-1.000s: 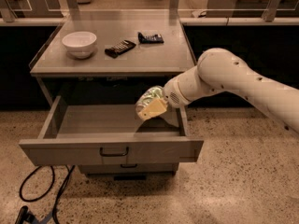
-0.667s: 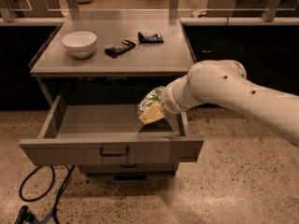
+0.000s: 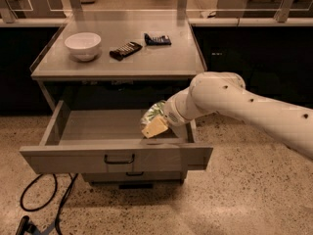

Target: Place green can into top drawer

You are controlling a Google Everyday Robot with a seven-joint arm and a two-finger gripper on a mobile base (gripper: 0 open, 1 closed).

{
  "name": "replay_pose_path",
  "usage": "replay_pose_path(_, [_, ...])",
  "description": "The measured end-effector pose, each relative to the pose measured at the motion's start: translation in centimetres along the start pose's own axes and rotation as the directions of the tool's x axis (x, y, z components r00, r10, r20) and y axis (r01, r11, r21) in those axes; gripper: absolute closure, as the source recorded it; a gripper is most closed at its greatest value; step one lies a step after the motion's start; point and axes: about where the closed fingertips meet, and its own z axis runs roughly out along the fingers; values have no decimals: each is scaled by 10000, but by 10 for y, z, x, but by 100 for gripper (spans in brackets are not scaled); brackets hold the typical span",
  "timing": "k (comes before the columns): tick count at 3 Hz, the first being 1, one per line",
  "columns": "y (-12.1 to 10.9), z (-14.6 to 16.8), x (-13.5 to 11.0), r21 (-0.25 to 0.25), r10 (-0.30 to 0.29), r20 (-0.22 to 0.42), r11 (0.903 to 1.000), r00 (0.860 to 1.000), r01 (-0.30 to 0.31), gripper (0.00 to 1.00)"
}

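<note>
A grey bench (image 3: 164, 60) stands with its drawer (image 3: 73, 158) pulled fully open towards the viewer. A white arm (image 3: 254, 109) reaches in from 3 o'clock. Its gripper (image 3: 155, 124) hangs over the drawer's 3 o'clock end, just inside the front panel. The jaws are closed on the can (image 3: 153, 112), which shows as a shiny green shape tilted above a tan finger. The can looks to be above the drawer floor, not resting on it, though its underside is hidden.

On the bench top, a white bowl (image 3: 83, 45) sits at 10 o'clock, and two dark snack bars lie near 12 o'clock. They are well apart from the can.

The step in hand appears to be lowering the can into the drawer. The next move probably calls for a short descent until the can rests on the drawer floor, clear of the front panel and the side wall. Then the jaws should part and lift straight out.

Compared with a second ago, the elbow has swung towards 9 o'clock and dropped. The gripper and can sit slightly lower and nearer the front panel. The drawer, bowl and snack bars have not moved.
</note>
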Motion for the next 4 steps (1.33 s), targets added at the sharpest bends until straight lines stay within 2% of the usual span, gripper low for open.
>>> replay_pose_path(1, [6, 49, 5, -1444, -341, -297, 9891, 9990, 295, 100])
replay_pose_path(2, [6, 49, 5, -1442, -341, -297, 9891, 9990, 294, 100])
replay_pose_path(3, [-9, 64, 0, -772, -26, -334, 9970, 9994, 0, 100])
replay_pose_path(4, [-31, 82, -10, 656, -39, -329, 9978, 9995, 61, 100])
